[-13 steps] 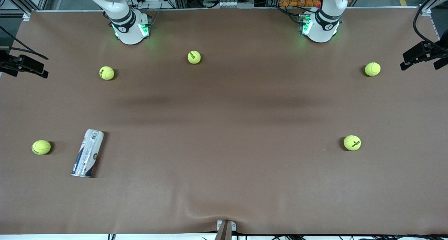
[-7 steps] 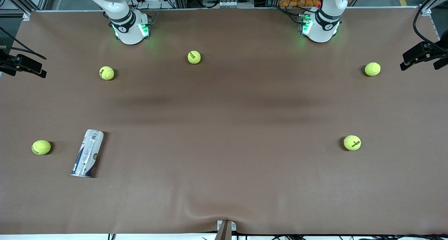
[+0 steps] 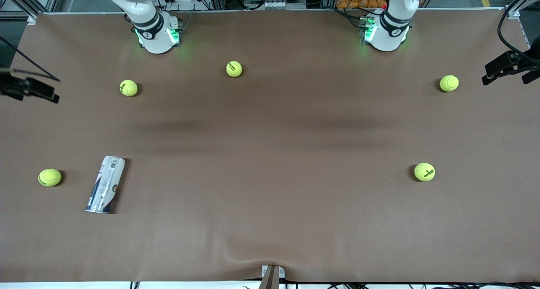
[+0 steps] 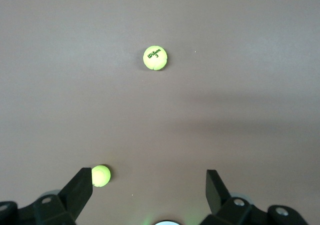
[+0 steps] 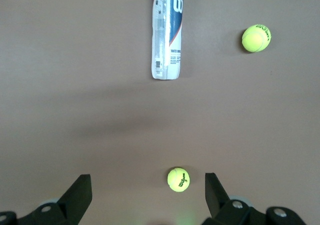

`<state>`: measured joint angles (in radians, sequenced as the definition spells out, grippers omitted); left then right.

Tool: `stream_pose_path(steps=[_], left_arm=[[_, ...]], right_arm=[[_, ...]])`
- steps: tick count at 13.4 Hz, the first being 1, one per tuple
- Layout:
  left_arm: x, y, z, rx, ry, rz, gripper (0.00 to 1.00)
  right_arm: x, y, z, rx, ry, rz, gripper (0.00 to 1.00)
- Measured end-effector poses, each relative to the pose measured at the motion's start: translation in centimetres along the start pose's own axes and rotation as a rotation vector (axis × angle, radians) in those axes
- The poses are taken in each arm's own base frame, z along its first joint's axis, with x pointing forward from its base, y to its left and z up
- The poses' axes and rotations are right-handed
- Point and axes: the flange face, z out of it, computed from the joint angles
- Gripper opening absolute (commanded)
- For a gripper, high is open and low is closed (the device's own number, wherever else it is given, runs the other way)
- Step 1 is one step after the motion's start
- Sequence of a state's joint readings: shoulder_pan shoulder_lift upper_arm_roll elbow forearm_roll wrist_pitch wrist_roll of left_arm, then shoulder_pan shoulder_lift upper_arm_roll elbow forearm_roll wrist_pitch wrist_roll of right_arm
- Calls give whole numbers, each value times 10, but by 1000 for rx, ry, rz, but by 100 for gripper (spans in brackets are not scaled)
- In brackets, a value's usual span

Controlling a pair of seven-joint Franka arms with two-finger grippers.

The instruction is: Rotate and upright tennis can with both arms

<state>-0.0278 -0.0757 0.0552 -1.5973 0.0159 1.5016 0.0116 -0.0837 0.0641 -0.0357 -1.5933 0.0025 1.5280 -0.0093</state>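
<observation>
The tennis can [image 3: 105, 184] lies on its side on the brown table near the right arm's end, its silver rim toward the front camera. It also shows in the right wrist view [image 5: 168, 33]. My right gripper [image 5: 148, 182] is open and empty, high over the table, well apart from the can, with a tennis ball [image 5: 178, 179] below between its fingers. My left gripper [image 4: 148, 180] is open and empty, high over the left arm's end of the table. The can is out of the left wrist view.
Several yellow-green tennis balls lie scattered: one beside the can [image 3: 49, 177], two nearer the right arm's base [image 3: 128, 87] [image 3: 234, 68], two toward the left arm's end [image 3: 449, 83] [image 3: 424, 171]. The table cover ripples at the front edge [image 3: 236, 255].
The can and balls have not moved. A black piece at the front view's edge at the right arm's end has shifted slightly lower.
</observation>
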Motion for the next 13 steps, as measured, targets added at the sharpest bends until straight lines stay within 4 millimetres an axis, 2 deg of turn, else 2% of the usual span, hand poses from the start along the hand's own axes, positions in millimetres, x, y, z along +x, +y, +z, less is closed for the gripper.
stream_pose_path(steps=[2, 3, 5, 6, 7, 9, 12, 13], left_arm=[[0, 0, 0, 0, -2, 1, 100], [0, 0, 0, 0, -3, 1, 100], [0, 0, 2, 0, -7, -1, 100], [0, -1, 2, 0, -8, -1, 100], [0, -1, 2, 0, -8, -1, 100], [1, 1, 3, 0, -10, 1, 100], [0, 2, 3, 0, -15, 3, 100], [0, 2, 3, 0, -16, 3, 100]], right_arm=[[36, 9, 55, -1, -42, 15, 100], [58, 13, 92, -2, -61, 15, 100], [96, 33, 165, 1, -76, -33, 100], [109, 45, 192, 2, -69, -54, 100], [119, 54, 212, 3, -63, -64, 100], [132, 51, 237, 3, -47, -84, 100], [154, 11, 286, -5, 0, -147, 100], [159, 6, 298, -7, 6, -155, 100]])
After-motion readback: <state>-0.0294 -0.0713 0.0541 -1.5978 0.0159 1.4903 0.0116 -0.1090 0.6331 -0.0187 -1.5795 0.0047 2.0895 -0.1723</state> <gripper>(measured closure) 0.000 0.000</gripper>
